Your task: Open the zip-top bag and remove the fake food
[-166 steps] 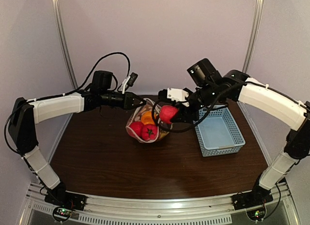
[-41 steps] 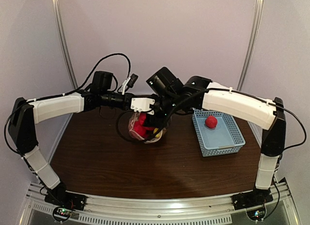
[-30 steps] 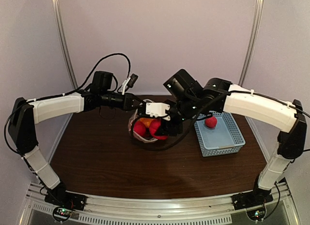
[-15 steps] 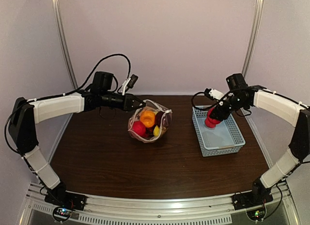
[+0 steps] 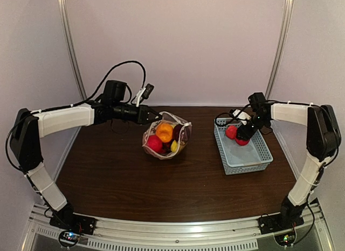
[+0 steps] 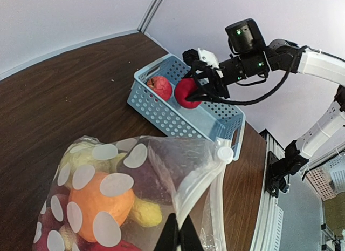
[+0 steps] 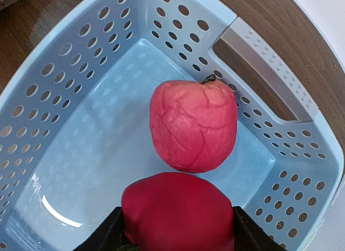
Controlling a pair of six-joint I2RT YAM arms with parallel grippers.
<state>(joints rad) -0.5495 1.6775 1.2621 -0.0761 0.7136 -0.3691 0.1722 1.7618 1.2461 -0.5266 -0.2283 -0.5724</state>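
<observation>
- The right pincer (image 7: 178,239) is closed on a smooth deep-red plastic fruit (image 7: 178,210), one finger on each flank, and holds it low inside the light-blue perforated plastic basket (image 7: 64,83).
- Just beyond it, a wrinkled pink-red plastic apple (image 7: 193,124) lies on the basket floor. The two sit very close, but I cannot tell whether they touch.
- The left pincer (image 6: 177,239) is nipped tight on the white zip rim of the clear white-dotted soft plastic bag (image 6: 161,164) and holds its mouth up and open.
- In the bag lie an orange plastic fruit (image 6: 97,199), a yellow one (image 6: 143,212), a red one (image 5: 154,143) and a dark purple one (image 5: 178,131).
- The bag rests on the dark wooden desk (image 5: 118,175), well apart from the basket and to the right pincer's left, with its open mouth facing up.
- The step in hand looks like letting the deep-red fruit go beside the apple.
- The left arm is nearer the bag but is busy holding its rim. So the right arm likely has to cross leftward and come down into the mouth from above.
</observation>
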